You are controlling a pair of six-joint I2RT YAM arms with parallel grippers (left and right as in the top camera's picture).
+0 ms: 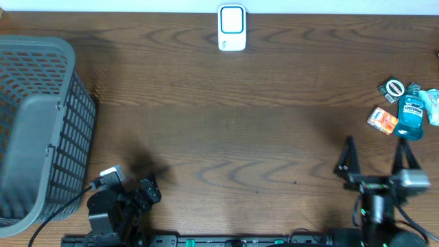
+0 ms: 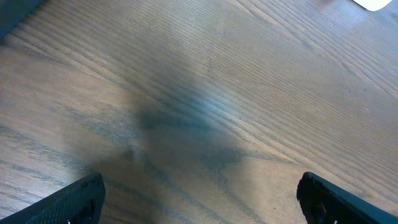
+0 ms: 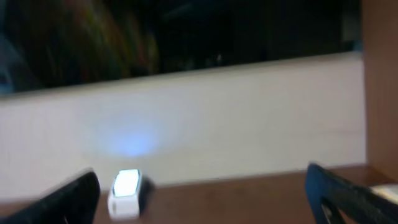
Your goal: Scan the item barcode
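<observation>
At the 12 o'clock edge of the table (image 1: 226, 116), seen from overhead, a white barcode scanner (image 1: 232, 27) with a blue-lit face is stood upright against the far border. The candidate items are grouped at 2 to 3 o'clock, close to the right edge. They comprise a blue mouthwash bottle (image 1: 412, 113) lying flat, an orange box (image 1: 383, 120) just beside it at its 9 o'clock, a round roll (image 1: 394, 88) at its 11 o'clock, and a pale packet (image 1: 432, 106) touching or nearly touching it at its 3 o'clock. Which of these is to be scanned cannot be told. No barcode can be made out at this resolution.

A grey mesh basket (image 1: 41, 130) is set at 9 o'clock, filling the left side, well apart from the items and the scanner.

The right gripper (image 1: 377, 159) is found at 5 o'clock, with both fingers spread wide and nothing held between them. Seen from overhead, its right fingertip reaches the near end of the bottle among the items, which are near its 1 o'clock. In the right wrist view the scanner is seen low and left, blurred, before a white wall.

The left gripper (image 2: 199, 202) is found at 7 o'clock, just beside the basket's near corner. Its jaws are likewise spread wide and nothing is gripped; only wood grain and a dark shadow are seen between its fingertips (image 2: 78, 202).
</observation>
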